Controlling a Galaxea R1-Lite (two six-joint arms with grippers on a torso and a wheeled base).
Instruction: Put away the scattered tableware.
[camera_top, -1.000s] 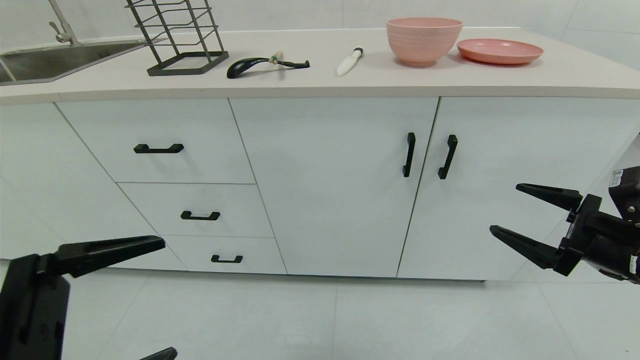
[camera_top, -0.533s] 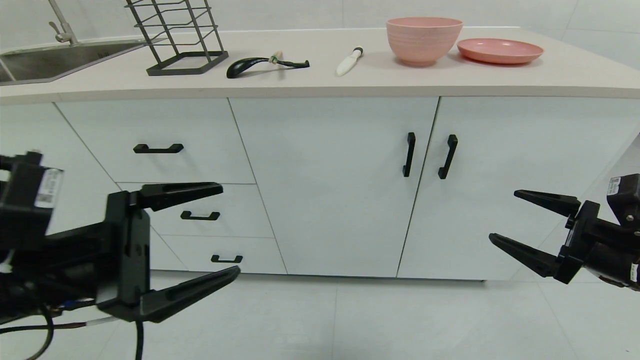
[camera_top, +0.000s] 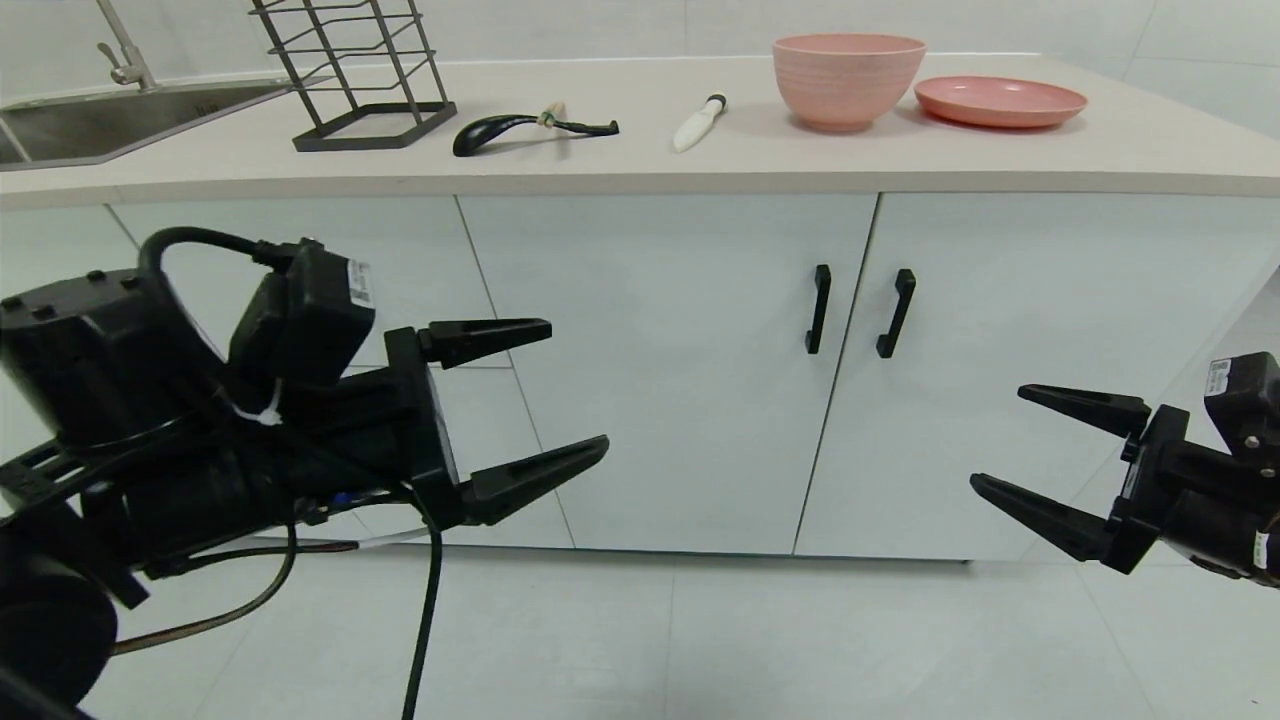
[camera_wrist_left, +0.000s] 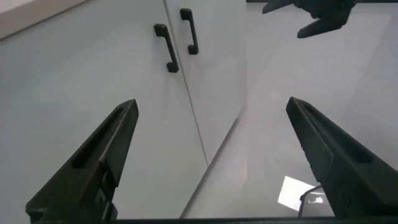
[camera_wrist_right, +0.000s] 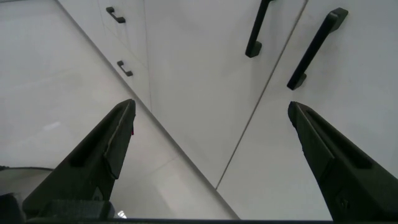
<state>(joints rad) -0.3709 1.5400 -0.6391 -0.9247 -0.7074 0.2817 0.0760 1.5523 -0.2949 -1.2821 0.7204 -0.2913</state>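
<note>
On the counter lie a black ladle (camera_top: 520, 128), a white knife (camera_top: 698, 124), a pink bowl (camera_top: 847, 80) and a pink plate (camera_top: 999, 101). My left gripper (camera_top: 575, 392) is open in front of the drawers, well below the counter, with nothing between its fingers. My right gripper (camera_top: 1035, 445) is open low at the right, before the right cabinet door, also holding nothing. In the left wrist view my left gripper (camera_wrist_left: 211, 112) faces the cabinet doors, with the right gripper (camera_wrist_left: 292, 18) far off. In the right wrist view my right gripper (camera_wrist_right: 211, 112) faces the two door handles (camera_wrist_right: 292, 43).
A black wire dish rack (camera_top: 355, 70) stands on the counter (camera_top: 640, 165) at the left, beside a steel sink (camera_top: 110, 115) with a tap. Below are white drawers and two cabinet doors with black handles (camera_top: 860, 312). The tiled floor (camera_top: 800, 640) in front is open.
My left arm has swung right, from the far left to the front of the drawers. My right gripper has sunk slightly and stays open.
</note>
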